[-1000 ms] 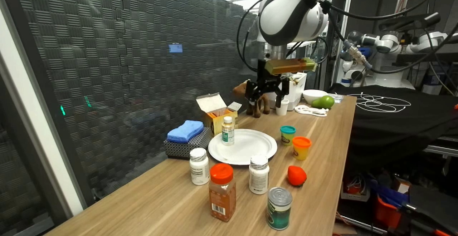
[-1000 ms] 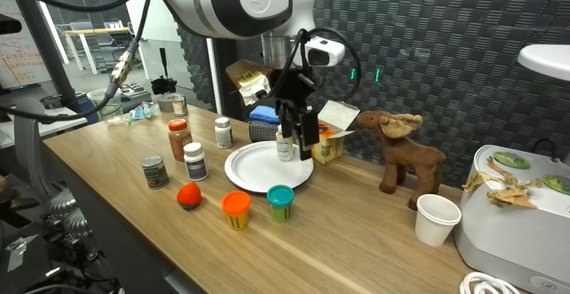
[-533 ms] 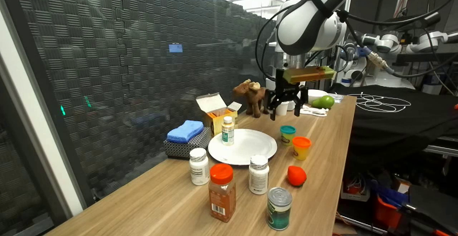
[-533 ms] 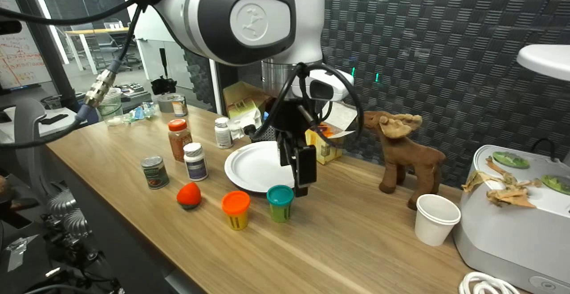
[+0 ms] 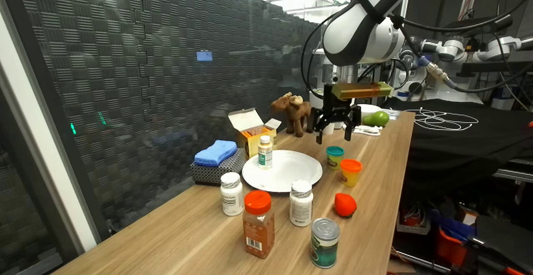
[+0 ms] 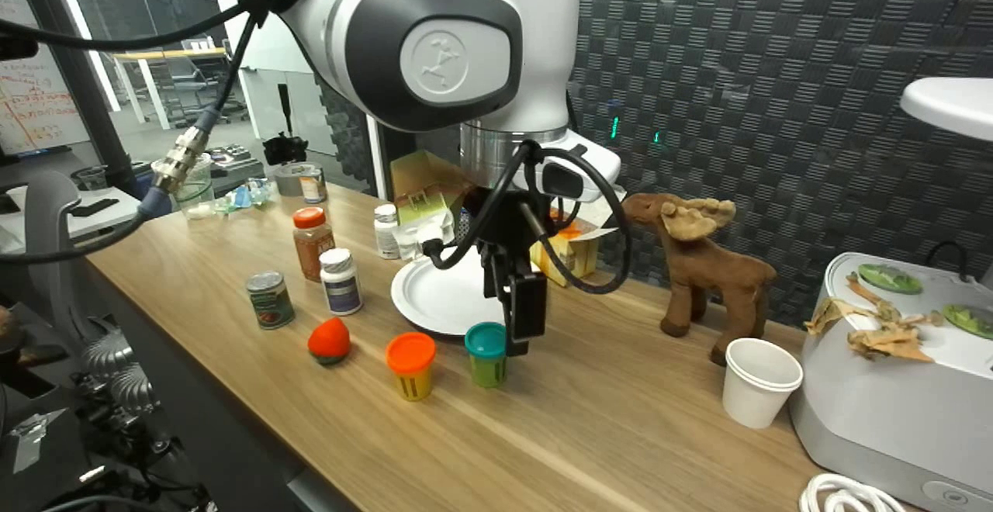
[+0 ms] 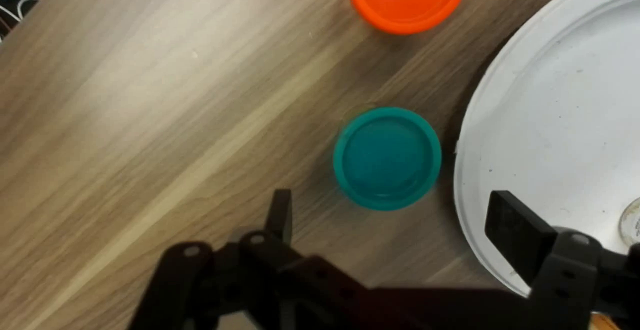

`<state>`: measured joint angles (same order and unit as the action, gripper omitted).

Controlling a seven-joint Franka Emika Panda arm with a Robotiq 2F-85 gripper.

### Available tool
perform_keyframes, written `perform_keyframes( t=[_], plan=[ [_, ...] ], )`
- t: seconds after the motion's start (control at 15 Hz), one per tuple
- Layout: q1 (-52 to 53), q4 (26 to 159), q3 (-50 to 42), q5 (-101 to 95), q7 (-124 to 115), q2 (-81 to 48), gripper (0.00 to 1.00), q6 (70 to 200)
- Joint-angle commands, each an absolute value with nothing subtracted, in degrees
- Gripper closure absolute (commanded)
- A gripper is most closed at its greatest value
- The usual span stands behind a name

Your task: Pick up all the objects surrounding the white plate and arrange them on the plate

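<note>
My gripper point(image 7: 392, 220) stands open, with nothing between its fingers. Just beyond the fingertips in the wrist view lies the teal lid of a small green tub point(image 7: 387, 159), roughly centred between them. In an exterior view one finger overlaps that tub's edge. The white plate point(image 5: 293, 168) carries one upright white-capped bottle point(image 5: 265, 155) near its far left rim. Around it stand an orange-lidded yellow tub point(image 5: 350, 173), an orange-red round piece point(image 5: 345, 205), a green can point(image 5: 325, 246), a red-lidded spice jar point(image 5: 258, 227) and two white pill bottles, one left point(image 5: 231, 196), one nearer point(image 5: 300, 208).
Behind the plate are a folded blue cloth point(image 5: 215, 153) on a dark patterned box point(image 5: 220, 171), and an opened yellow carton point(image 5: 256, 141). A brown toy moose point(image 6: 698, 264), paper cups point(image 6: 760, 384) and a white appliance point(image 6: 877, 419) stand farther along the table.
The gripper has come down and moved from beside the plate to the teal-lidded tub, slowing over the last half second. Its jaws stay open; the objects have not moved.
</note>
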<state>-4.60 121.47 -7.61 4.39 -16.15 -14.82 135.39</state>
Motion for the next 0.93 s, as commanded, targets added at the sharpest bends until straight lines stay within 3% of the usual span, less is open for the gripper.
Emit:
perform_keyframes(
  t=[0.0,0.47,0.67,0.73,0.87],
  plan=[
    [-5.95,119.54,-7.15,7.05,-13.94,-16.3,0.0,133.8],
    [-5.72,116.88,-6.84,6.78,-13.31,-19.92,0.0,132.37],
    [-5.05,117.42,-6.86,6.04,-14.39,-19.65,0.27,132.93],
    [-4.74,118.13,-6.83,5.89,-14.76,-18.89,0.42,133.15],
    [-3.94,119.42,-6.98,5.15,-15.79,-17.38,0.58,133.64]
  ],
)
